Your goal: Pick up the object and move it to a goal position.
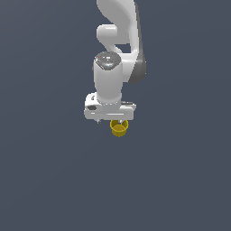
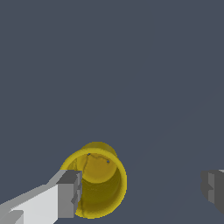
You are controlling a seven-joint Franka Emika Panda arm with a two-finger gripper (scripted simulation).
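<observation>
In the exterior view, the white arm [image 1: 118, 49] comes down from the top centre of the frame and ends in a wide pincer [image 1: 118, 121] just above the middle. The yellow cup [image 1: 119, 128] sits directly under the pincer's body, slightly toward the exterior view's right of the wrist, with its open mouth facing the camera. The fingers themselves are almost hidden here behind the hand and the cup, so this view does not tell how far apart they stand. Around it there is only flat dark grey-blue ground [image 1: 54, 180], and it is not clear from this view whether the cup rests on it.

The wrist view fills that gap. The cup [image 2: 97, 181] lies in the lower left of the frame, seen down its mouth to a lighter yellow bottom, with the rim toward the camera. One grey finger pad [image 2: 70, 192] overlaps the cup's rim, while the other finger [image 2: 213, 188] is far off at the lower right edge, well apart from the cup. The pincer [image 2: 141, 191] is therefore spread wide and has hold of nothing; the cup is off-centre between the fingers, close against one of them.
</observation>
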